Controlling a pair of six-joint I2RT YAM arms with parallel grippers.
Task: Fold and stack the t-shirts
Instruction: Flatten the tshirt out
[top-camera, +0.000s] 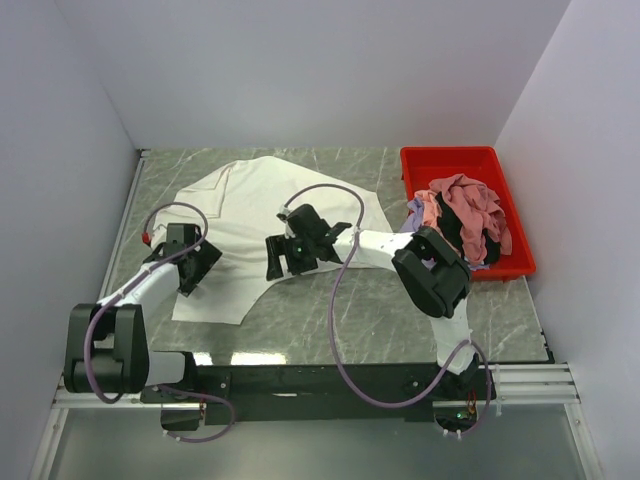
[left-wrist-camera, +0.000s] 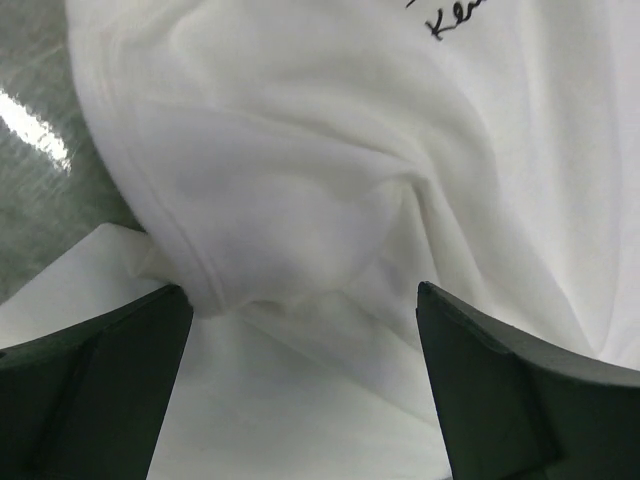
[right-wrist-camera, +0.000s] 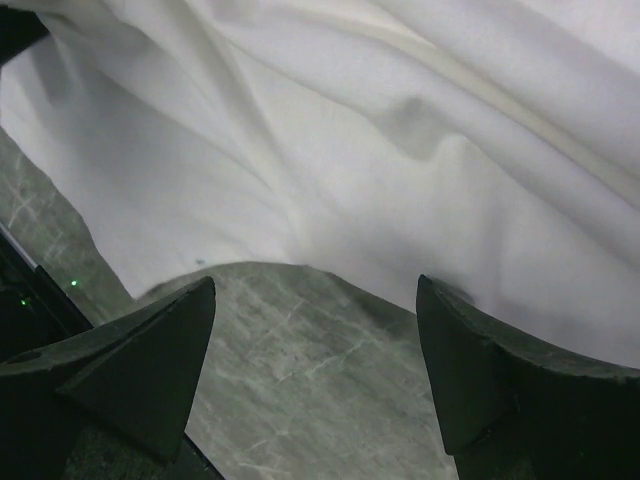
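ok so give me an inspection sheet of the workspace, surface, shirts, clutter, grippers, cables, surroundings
surface: grey marbled table, bare along the near edge and in front of the bin
job's things: white t-shirt spread out and wrinkled on the table, nothing folded yet; heap of tees, pink and lavender with some dark cloth, in the red bin at the far right
clutter: nothing seen
grippers: left gripper open over a hemmed fold of the white t-shirt; right gripper open over the shirt's near edge; neither holds anything
cables: purple cables loop freely over both arms, the right one hanging above the shirt
surroundings: plain white walls on three sides
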